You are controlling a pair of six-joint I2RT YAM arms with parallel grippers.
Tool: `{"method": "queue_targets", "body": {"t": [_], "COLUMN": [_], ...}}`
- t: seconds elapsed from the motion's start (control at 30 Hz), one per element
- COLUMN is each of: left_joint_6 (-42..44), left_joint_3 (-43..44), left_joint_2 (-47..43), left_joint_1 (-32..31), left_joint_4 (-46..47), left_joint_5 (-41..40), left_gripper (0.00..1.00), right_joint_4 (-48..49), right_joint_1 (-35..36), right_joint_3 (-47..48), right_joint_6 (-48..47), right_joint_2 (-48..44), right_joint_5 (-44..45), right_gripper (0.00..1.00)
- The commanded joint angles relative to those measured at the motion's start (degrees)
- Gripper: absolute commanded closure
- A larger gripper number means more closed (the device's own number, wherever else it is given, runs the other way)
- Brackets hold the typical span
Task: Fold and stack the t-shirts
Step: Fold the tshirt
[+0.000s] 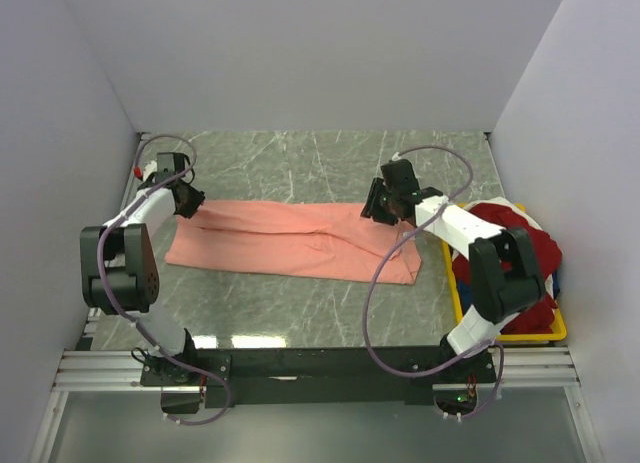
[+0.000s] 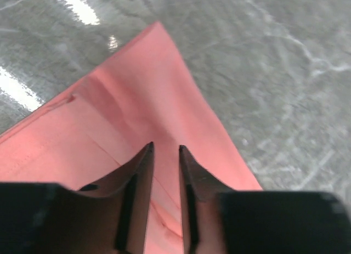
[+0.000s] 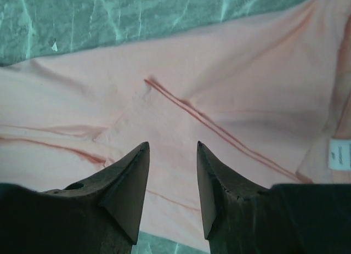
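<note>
A salmon-pink t-shirt point(image 1: 280, 243) lies flat on the marble table as a long folded strip running left to right. My left gripper point(image 1: 192, 211) hangs over its far left corner. In the left wrist view the jaws point(image 2: 165, 147) stand a narrow gap apart above the pink cloth point(image 2: 137, 95), gripping nothing. My right gripper point(image 1: 372, 213) is over the strip's far right part. Its jaws point(image 3: 173, 144) are open above the cloth point(image 3: 219, 62), near a seam and a white label point(image 3: 340, 154). A deep red t-shirt point(image 1: 525, 243) is heaped in the bin at the right.
The yellow bin point(image 1: 520, 333) stands at the table's right edge, behind my right arm, with bits of white point(image 1: 497, 204) and dark blue point(image 1: 556, 279) cloth beside the red. Grey walls close the table in on three sides. Bare marble point(image 1: 300, 153) shows beyond the shirt.
</note>
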Motion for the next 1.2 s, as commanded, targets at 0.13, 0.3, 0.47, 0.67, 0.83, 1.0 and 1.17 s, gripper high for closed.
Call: {"method": "queue_targets", "body": {"t": [0.13,0.3,0.47,0.67,0.83,1.0,1.17], "left_joint_6": [-4.46,-6.83,-8.42,-8.16,-7.10,-5.43,-4.38], "left_joint_3": [-2.65,-6.96,-11.09,-10.66,-8.47,-6.79,-5.91], "left_joint_2": [2.19,0.87,-0.45,-1.94,-3.08,-3.61,-4.67], "left_joint_1": [2.16,2.86,3.30,3.39,3.48,3.31,3.13], "left_joint_4": [0.43,1.39,3.41,4.65,4.03,3.59,3.42], "left_joint_5": [-3.68,-3.42,-2.72,-0.78,0.71,2.64,4.40], "left_gripper": [0.82,0.86,0.86,0.86,0.85,0.85,0.85], "right_joint_4": [0.69,0.60,-0.71,-1.77,-2.56,-4.05,-3.97], "right_joint_1": [0.71,0.89,1.41,2.56,3.70,4.67,5.20], "right_joint_3": [7.39,9.23,11.87,13.89,16.35,19.87,20.58], "right_joint_6": [-1.22,-1.39,-2.36,-2.89,-3.41,-4.47,-4.82], "right_joint_2": [6.78,9.86,12.85,14.34,16.89,20.84,22.26], "right_joint_5": [-0.46,-1.16,-1.25,0.59,1.91,5.86,5.43], "right_gripper": [0.53,0.53,0.53,0.53,0.49,0.48,0.50]}}
